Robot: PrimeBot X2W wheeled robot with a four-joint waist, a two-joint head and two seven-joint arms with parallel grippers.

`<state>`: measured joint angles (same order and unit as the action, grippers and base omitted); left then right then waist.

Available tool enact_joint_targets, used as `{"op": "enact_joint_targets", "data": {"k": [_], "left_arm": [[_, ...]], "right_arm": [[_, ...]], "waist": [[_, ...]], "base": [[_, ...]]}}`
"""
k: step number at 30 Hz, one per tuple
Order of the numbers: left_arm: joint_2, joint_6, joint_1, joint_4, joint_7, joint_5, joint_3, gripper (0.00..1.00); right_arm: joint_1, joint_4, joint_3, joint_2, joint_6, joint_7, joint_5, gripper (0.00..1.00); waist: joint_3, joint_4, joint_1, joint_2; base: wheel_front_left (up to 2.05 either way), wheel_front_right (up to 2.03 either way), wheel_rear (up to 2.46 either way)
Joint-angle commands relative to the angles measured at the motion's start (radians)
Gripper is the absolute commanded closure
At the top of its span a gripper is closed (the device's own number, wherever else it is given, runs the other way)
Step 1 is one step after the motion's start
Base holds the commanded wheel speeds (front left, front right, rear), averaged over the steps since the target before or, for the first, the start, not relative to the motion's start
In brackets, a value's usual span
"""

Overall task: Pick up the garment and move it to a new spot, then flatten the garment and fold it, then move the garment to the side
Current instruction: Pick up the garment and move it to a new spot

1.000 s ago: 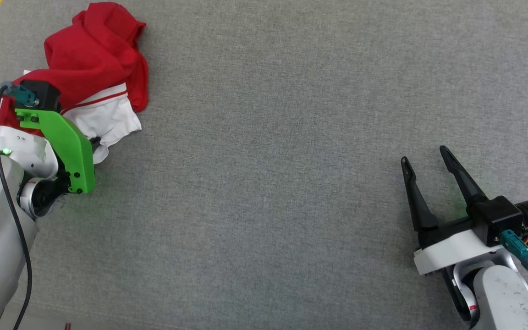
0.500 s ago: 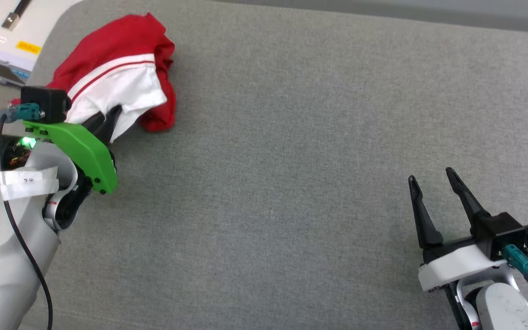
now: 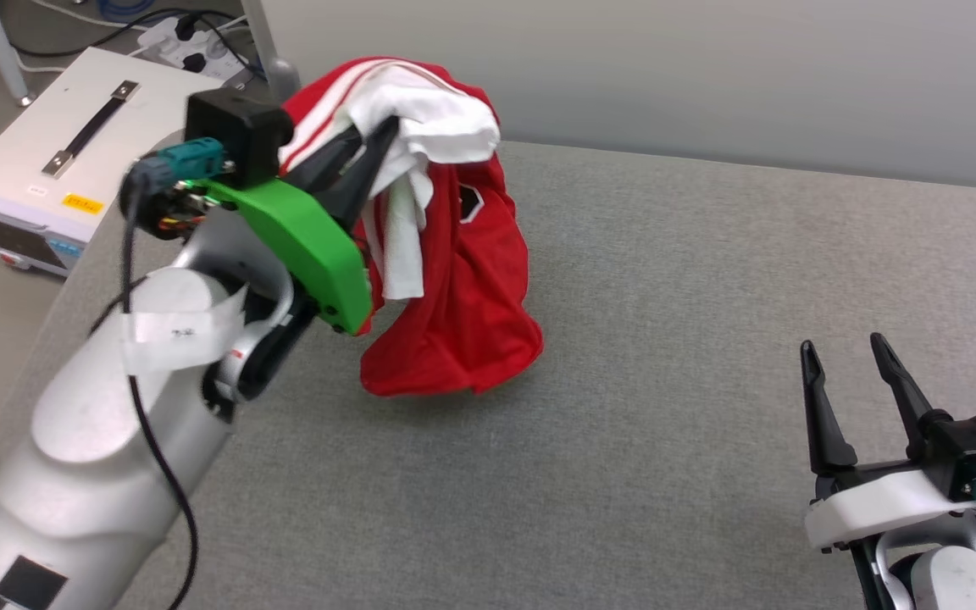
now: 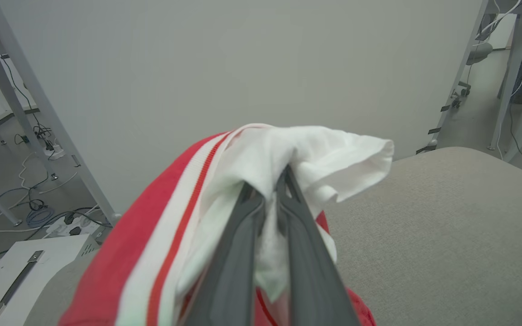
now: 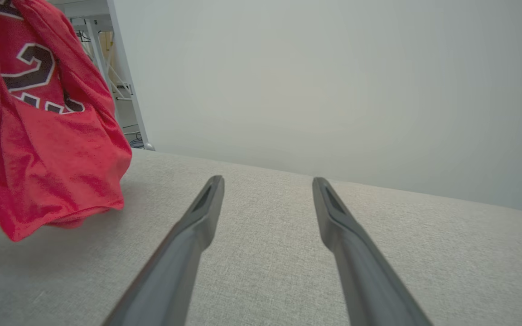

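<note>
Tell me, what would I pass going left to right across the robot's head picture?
The white box with a black handle, then the red jersey hanging above the grey surface, then the right tool, open.

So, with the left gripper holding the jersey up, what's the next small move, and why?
Probably carry the red jersey toward the bare middle of the grey surface: it hangs bunched near the left edge, the left gripper shut on its white sleeve, the right gripper open.
</note>
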<state>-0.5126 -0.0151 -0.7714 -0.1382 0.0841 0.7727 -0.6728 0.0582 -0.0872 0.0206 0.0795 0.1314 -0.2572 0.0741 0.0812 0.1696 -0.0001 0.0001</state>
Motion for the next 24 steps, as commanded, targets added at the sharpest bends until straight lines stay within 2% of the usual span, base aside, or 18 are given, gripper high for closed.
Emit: {"op": "enact_joint_targets", "data": {"k": [1, 5, 6, 9, 11, 14, 15, 16, 17, 20, 24], "left_arm": [[0.035, 0.011, -0.018, 0.011, 0.010, -0.013, -0.020, 1.00], [0.108, 0.030, -0.018, 0.004, 0.020, -0.054, -0.088, 1.00], [0.156, 0.042, -0.014, -0.022, 0.013, -0.079, -0.127, 1.00], [0.220, 0.055, 0.001, -0.077, -0.005, -0.110, -0.179, 1.00], [0.290, 0.053, 0.030, -0.163, -0.017, -0.139, -0.250, 1.00], [0.363, 0.039, 0.071, -0.255, -0.030, -0.139, -0.304, 1.00], [0.386, 0.036, 0.082, -0.290, -0.039, -0.143, -0.322, 0.91], [0.401, 0.033, 0.088, -0.315, -0.048, -0.152, -0.340, 0.25], [0.414, 0.030, 0.093, -0.336, -0.059, -0.160, -0.357, 0.00], [0.447, 0.014, 0.112, -0.386, -0.099, -0.151, -0.387, 0.00], [0.460, -0.006, 0.105, -0.403, -0.150, -0.121, -0.398, 0.00]], "right_arm": [[-0.017, 0.009, 0.015, 0.001, -0.001, -0.005, 0.003, 0.00], [-0.019, 0.021, 0.036, -0.001, -0.001, -0.005, -0.004, 0.00], [-0.020, 0.028, 0.045, -0.004, -0.001, -0.005, -0.007, 0.00], [-0.019, 0.033, 0.049, -0.007, -0.001, -0.005, -0.007, 0.00], [-0.021, 0.036, 0.049, -0.011, -0.001, -0.005, -0.008, 0.00], [-0.022, 0.036, 0.045, -0.014, -0.001, -0.005, -0.010, 0.00], [-0.020, 0.036, 0.044, -0.014, -0.001, -0.005, -0.009, 0.00], [-0.019, 0.036, 0.043, -0.014, -0.001, -0.005, -0.008, 0.00], [-0.017, 0.036, 0.041, -0.015, -0.001, -0.005, -0.008, 0.00], [-0.012, 0.036, 0.039, -0.014, -0.001, -0.005, -0.006, 0.00], [-0.009, 0.032, 0.038, -0.012, -0.001, -0.005, -0.006, 0.00]], "waist": [[-0.030, -0.058, 0.0001, -0.0001], [-0.028, -0.116, 0.0001, -0.0001], [-0.023, -0.155, 0.0001, -0.0001], [-0.011, -0.207, 0.0001, -0.0001], [0.001, -0.254, 0.0001, -0.0001], [0.013, -0.291, 0.0001, -0.0001], [0.018, -0.303, 0.0001, -0.0001], [0.022, -0.310, 0.0001, -0.0001], [0.025, -0.315, 0.0001, -0.0001], [0.033, -0.322, 0.0001, -0.0001], [0.030, -0.303, 0.0001, -0.0001]], "base": [[0.00, 0.00, 0.00], [0.00, 0.00, 0.00], [0.00, 0.00, 0.00], [0.00, 0.00, 0.00], [0.00, 0.00, 0.00], [0.00, 0.00, 0.00], [0.00, 0.00, 0.00], [0.00, 0.00, 0.00], [0.00, 0.00, 0.00], [0.00, 0.00, 0.00], [0.00, 0.00, 0.00]]}}
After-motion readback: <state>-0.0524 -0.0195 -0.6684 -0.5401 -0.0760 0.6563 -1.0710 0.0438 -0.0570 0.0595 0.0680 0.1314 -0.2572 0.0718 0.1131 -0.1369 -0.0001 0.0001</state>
